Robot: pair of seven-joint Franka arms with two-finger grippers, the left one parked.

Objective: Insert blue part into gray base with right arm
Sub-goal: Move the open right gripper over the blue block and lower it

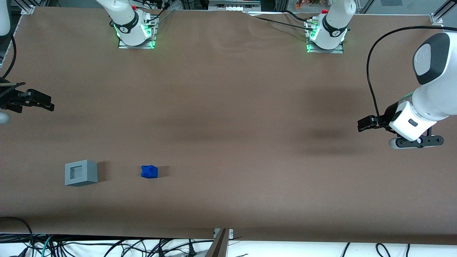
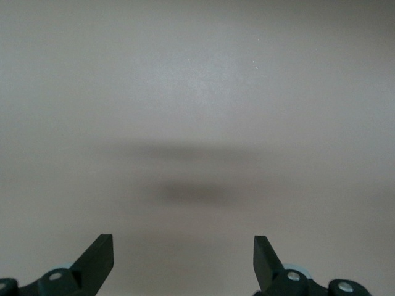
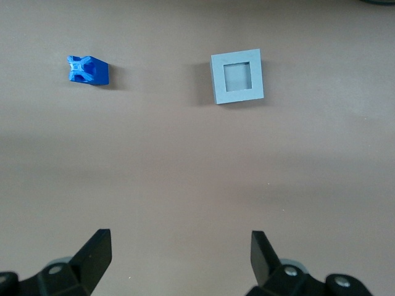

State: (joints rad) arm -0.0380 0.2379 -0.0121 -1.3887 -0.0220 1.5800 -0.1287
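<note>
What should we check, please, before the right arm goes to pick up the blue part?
1. Gripper open and carrying nothing: ok; its fingers stand wide apart with only table between them.
2. Blue part free to grasp: ok; it lies alone on the table, apart from the gray base.
3. Gray base recess unobstructed: ok; the square recess in its top face looks empty in the right wrist view.
4. Gripper lined up over the blue part: not ok; it hovers at the working arm's end of the table, farther from the front camera than both things.
5. Blue part's orientation suits the recess: cannot tell.
</note>
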